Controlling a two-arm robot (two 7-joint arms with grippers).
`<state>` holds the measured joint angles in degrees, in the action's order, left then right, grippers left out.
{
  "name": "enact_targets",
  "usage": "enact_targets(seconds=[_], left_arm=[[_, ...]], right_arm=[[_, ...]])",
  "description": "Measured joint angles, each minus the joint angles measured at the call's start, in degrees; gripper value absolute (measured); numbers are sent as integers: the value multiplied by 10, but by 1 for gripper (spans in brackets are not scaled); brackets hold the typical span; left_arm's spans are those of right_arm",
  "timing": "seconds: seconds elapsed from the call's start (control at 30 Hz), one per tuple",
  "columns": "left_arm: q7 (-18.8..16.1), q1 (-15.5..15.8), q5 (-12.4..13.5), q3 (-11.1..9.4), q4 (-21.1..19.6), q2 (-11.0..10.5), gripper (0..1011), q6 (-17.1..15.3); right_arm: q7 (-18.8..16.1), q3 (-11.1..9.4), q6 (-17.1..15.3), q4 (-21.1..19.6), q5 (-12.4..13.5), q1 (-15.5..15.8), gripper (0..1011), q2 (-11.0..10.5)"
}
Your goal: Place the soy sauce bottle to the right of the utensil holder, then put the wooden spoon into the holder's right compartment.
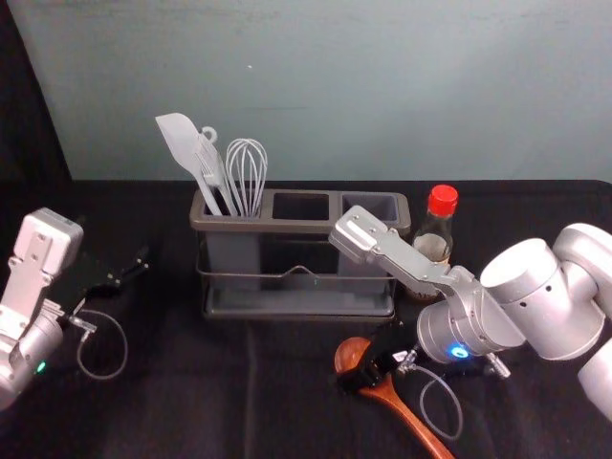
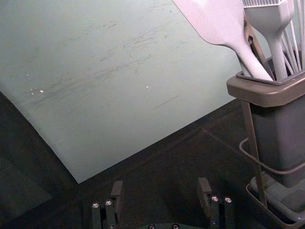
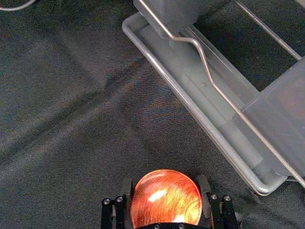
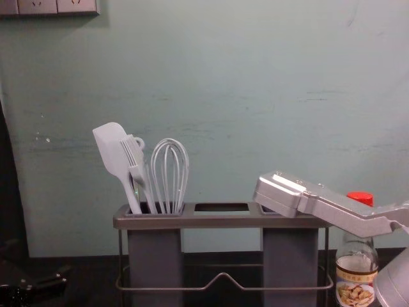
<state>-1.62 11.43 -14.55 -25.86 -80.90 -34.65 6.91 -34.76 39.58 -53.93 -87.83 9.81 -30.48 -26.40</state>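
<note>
My right gripper sits low over the cloth at the bowl end of the wooden spoon; whether I have hold of it or merely straddle it, I cannot tell. The handle runs from me back toward my own body. If my grip lands on the smooth, rounded bowl alone, the long handle could swing or twist as I lift. The soy sauce bottle stands beyond me to the right, beside the utensil holder, where it belongs, but my arm passes close in front of it, so a wide elbow on the way up could knock it over. The right compartment lies beyond and above me; coming in too low or tilted, I'd catch the spoon on its rim. My cable loops near the handle and might snag. Well off to my left, my left gripper idles, spread apart. Under me is black cloth, softly creased, which could drag; past the holder rises a scuffed grey-green wall with sockets high up to the left.
</note>
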Motion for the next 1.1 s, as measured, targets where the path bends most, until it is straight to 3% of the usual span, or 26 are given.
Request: enact_targets(seconds=[0.5, 0.6, 0.7, 0.83, 1.1], left_arm=[[0, 0, 0, 0, 0, 0, 1012, 0], [0, 0, 0, 0, 0, 0, 1011, 0], [0, 0, 0, 0, 0, 0, 1011, 0], [0, 0, 0, 0, 0, 0, 1011, 0], [0, 0, 0, 0, 0, 0, 1012, 0]], right_arm=[[0, 0, 0, 0, 0, 0, 836, 0], [3, -16, 12, -12, 4, 13, 836, -4], [14, -45, 35, -34, 16, 35, 837, -11], [25, -65, 54, -60, 22, 52, 836, -19], [51, -86, 87, -120, 17, 77, 836, -35]])
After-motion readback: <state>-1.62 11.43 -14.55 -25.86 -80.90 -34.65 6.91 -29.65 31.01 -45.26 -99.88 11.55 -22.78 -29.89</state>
